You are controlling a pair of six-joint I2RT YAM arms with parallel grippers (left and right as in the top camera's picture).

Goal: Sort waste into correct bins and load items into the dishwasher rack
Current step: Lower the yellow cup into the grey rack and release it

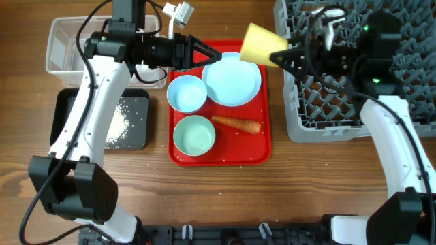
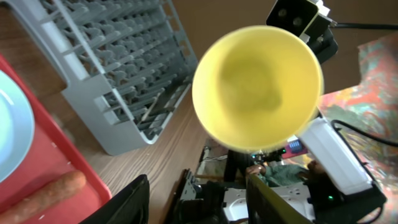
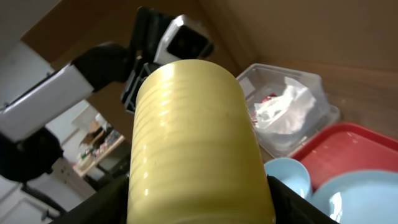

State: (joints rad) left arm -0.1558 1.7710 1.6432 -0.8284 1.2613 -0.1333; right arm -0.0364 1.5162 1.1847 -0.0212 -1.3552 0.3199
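The yellow cup (image 3: 196, 143) fills the foreground, clamped near its base in my right gripper (image 1: 278, 56) and held aloft over the gap between the red tray (image 1: 218, 155) and the dishwasher rack (image 1: 327, 112). It lies on its side, long axis running 9 to 3 o'clock, mouth facing 9 toward my left gripper (image 1: 208, 54), whose jaws stand apart on nothing, just short of the rim. The rack lies at 3 o'clock, nearer my right arm, which reaches in across it, wrist roughly level.

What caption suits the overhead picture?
Right claw holds the yellow cup beside the grey rack; left claw stands open.
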